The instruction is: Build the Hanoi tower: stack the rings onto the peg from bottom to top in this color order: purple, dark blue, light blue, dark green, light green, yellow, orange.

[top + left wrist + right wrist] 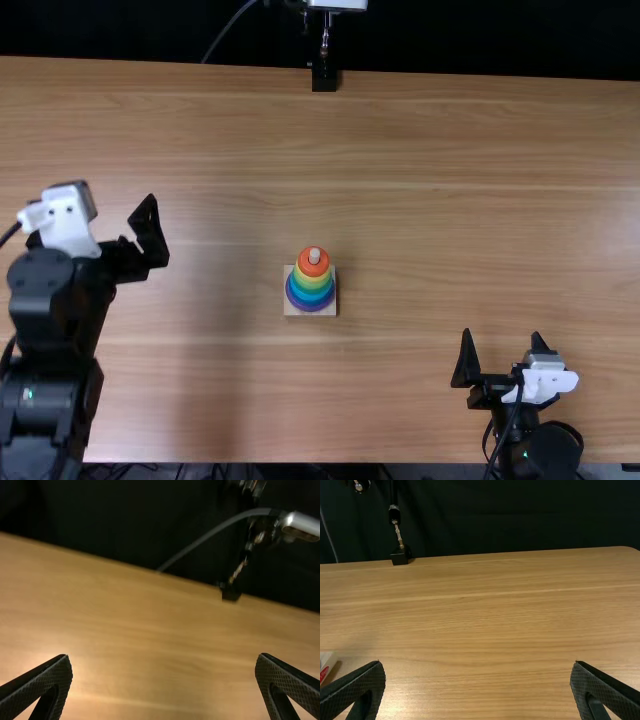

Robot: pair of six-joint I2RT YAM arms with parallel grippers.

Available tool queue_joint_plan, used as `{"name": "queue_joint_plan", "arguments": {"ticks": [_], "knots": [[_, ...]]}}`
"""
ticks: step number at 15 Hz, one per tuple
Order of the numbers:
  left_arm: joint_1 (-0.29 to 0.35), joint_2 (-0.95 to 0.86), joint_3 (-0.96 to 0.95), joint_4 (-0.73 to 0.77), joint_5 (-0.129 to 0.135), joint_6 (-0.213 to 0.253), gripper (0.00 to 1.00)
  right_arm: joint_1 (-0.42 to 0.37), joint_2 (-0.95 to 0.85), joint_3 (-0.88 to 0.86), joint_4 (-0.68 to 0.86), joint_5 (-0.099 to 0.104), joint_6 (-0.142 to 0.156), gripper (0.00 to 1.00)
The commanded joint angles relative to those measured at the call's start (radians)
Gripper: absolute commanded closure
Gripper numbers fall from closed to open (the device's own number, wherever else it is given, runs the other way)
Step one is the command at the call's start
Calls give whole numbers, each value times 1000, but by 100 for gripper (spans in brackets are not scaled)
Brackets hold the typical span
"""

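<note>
A wooden base (pixel 290 309) stands near the table's middle, with a tapered stack of rings around its pale peg (pixel 314 256). The orange ring (pixel 305 265) is on top, the yellow ring (pixel 313 282) beneath it, then green and blue bands, down to the purple ring (pixel 311 307). Well left of the stack, my left gripper (pixel 142 246) is raised and open; its fingers stand wide apart at the left gripper (pixel 162 658). My right gripper (pixel 502 336) is open at the near right, away from the stack; nothing is between the fingers of the right gripper (pixel 477 664).
The wooden table (pixel 430 150) spreads around the stack. A black stand (pixel 325 76) is at its far edge, with a cable beside it. In the right wrist view, a pale corner piece with a red mark (pixel 326 665) lies on the table.
</note>
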Motion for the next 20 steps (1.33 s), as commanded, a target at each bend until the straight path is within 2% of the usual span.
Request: {"name": "queue_joint_plan", "arguments": {"ticks": [1,3,4,6,12,15,17,20], "knots": [[13,-106,-125,65,1,109,0,-6,-13,-49,-68,8,-5,0],[10,-273,-277,95,1,236,0,-6,-13,-49,-68,8,-5,0],[4,-349,-343,93,1,254,0,-6,-13,-49,-68,8,-5,0],[-35,-489,-469,82,-13,256,0,-6,-13,-49,-68,8,-5,0],[-33,-853,-762,76,-15,247,0,-6,-13,-49,-68,8,-5,0],[-32,-949,-823,56,-23,249,0,-6,-13,-49,-68,8,-5,0],[-15,-962,-823,-62,-28,249,0,-6,-13,-49,-68,8,-5,0],[2,-962,-823,-163,-28,249,0,-6,-13,-49,-68,8,-5,0]]}}
